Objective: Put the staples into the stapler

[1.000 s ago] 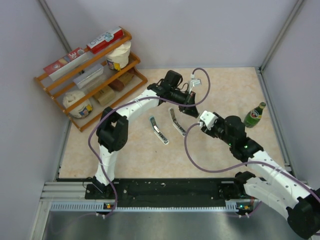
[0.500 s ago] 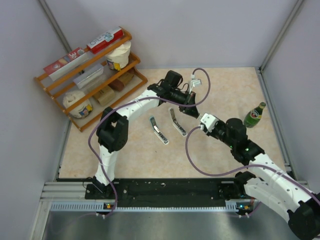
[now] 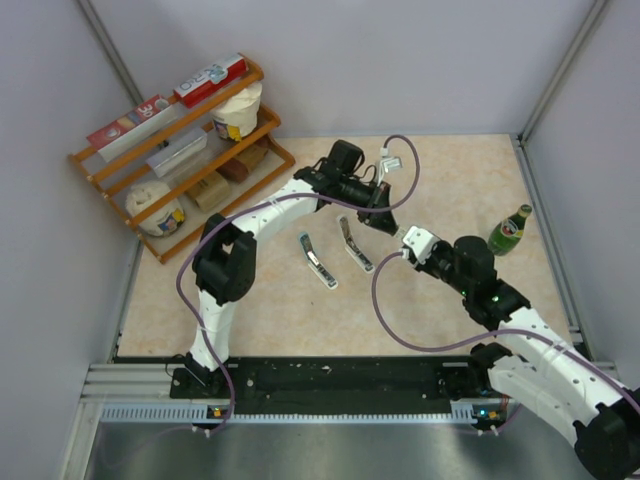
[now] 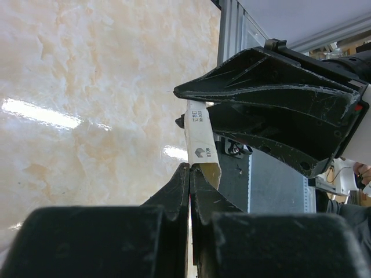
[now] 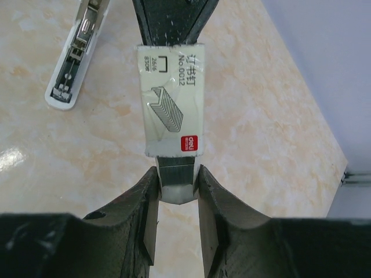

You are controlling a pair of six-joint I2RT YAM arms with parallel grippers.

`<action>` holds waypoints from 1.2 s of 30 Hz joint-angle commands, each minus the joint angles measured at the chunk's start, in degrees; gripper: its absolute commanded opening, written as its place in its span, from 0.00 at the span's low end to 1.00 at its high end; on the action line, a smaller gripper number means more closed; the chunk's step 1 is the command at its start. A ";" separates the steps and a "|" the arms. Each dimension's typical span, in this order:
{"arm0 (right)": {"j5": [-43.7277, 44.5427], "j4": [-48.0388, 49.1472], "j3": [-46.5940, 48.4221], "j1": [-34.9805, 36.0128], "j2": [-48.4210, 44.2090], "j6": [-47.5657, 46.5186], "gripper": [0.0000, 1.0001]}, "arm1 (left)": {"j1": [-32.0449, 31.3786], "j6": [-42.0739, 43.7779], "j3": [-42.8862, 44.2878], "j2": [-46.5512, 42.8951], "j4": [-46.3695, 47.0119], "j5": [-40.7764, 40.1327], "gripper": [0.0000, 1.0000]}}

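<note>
The staples are a small whitish packet (image 5: 171, 98) with a printed staple drawing and a red mark, held in the air between both grippers. My right gripper (image 5: 177, 176) is shut on its near end, where a grey inner tray (image 5: 177, 174) sticks out of the sleeve. My left gripper (image 4: 190, 169) is shut on the far end of the packet (image 4: 200, 136). In the top view the left gripper (image 3: 383, 222) and right gripper (image 3: 402, 240) meet tip to tip. Two staplers (image 3: 318, 262) (image 3: 354, 245) lie on the table just left of them. One (image 5: 78, 55) lies open, its magazine showing.
A wooden rack (image 3: 180, 150) with boxes and tubs stands at the back left. A green bottle (image 3: 508, 230) stands at the right, close to the right arm. Grey walls close in the table on three sides.
The right arm has shifted very slightly toward the near edge. The left arm and both staplers have not moved.
</note>
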 commanded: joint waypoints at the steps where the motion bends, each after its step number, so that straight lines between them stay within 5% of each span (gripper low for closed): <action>1: -1.19 -1.39 0.75 -1.71 -1.18 0.16 0.26 | 0.80 0.06 0.49 -1.79 1.95 1.91 0.01; 28: -3.04 -9.40 -2.67 -8.48 -3.47 -2.65 0.24 | 4.14 -6.51 2.60 3.12 8.70 2.00 0.02; 34: -3.39 -10.45 -2.85 -8.39 -4.78 -1.60 0.25 | 3.88 -13.03 5.76 9.45 13.90 -0.55 0.08; 36: -3.65 -10.45 -3.03 -8.39 -4.96 -1.42 0.24 | 3.88 -13.30 7.86 11.12 13.47 -2.21 0.18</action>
